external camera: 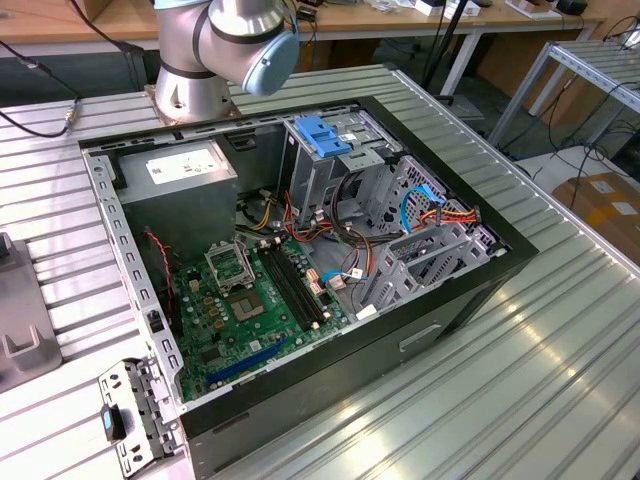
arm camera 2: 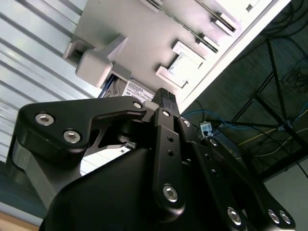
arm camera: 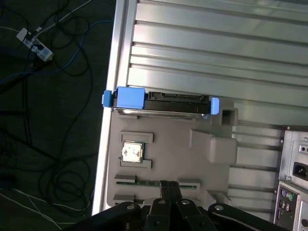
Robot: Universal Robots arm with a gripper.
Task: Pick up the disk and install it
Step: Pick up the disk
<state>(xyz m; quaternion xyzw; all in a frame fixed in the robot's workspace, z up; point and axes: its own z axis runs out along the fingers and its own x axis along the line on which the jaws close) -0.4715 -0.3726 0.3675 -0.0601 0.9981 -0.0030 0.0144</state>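
Seen on edge in a slot of a grey fixture tray (arm camera: 211, 149): the disk (arm camera: 168, 102), dark body framed by its bright blue carrier, 1 broad blue tab at one end and a smaller blue tip at the other. Parked where the tray meets the bare ribbed metal table (arm camera: 216, 43), close to the table's side edge. In the same tray, 1 square processor chip (arm camera: 132, 151) in its own recess, apart from the disk. Over the tray and clear of the disk, the black gripper (arm camera: 169, 185), fingers pressed together with nothing between them. In the exterior view, just beside the arm's base (external camera: 215, 50), an open computer case (external camera: 330, 390) lying flat on the table. Inside, a green motherboard (external camera: 200, 320), with a grey power supply (external camera: 185, 175) toward the exterior view's left and a light-blue latch piece (external camera: 325, 135) atop the metal drive cage.
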